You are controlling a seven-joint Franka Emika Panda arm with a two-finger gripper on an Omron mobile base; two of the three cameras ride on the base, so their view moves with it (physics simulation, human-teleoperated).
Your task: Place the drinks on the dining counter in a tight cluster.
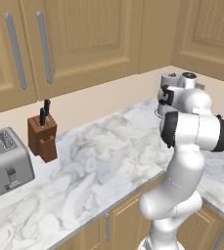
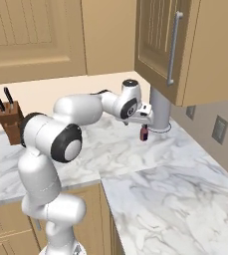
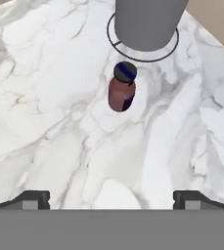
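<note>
- On the marble counter point(image 2: 175, 199) in the corner under the wall cabinets, the arm reaches toward the back wall, with the gripper point(image 3: 111, 197) hanging above the stone.
- Gripper state: the two finger tips stand wide apart at the bottom of the hand view, with nothing between them. No drink is held.
- The small reddish bottle point(image 3: 122, 89) with its dark cap stands upright on this counter, just in front of a grey cylinder point(image 3: 147, 22) that sits on a round base ring. Bottle and cylinder are close; whether they touch cannot be told.
- In the right base view the same reddish bottle point(image 2: 144, 133) sits just below the hand, near the cylinder's foot.
- The knife block point(image 1: 42, 138) and toaster point(image 1: 6, 163) stand well apart to the left on the same counter, which marks this as the wall counter and not the island.
- Judgement on progress: early stage. This bottle is not yet grasped and has yet to be carried to the dining counter.
- The state of the other two drinks cannot be judged from these frames.
- Remaining for this item: descend, close on the bottle, lift, transport, set down close to its fellows.
</note>
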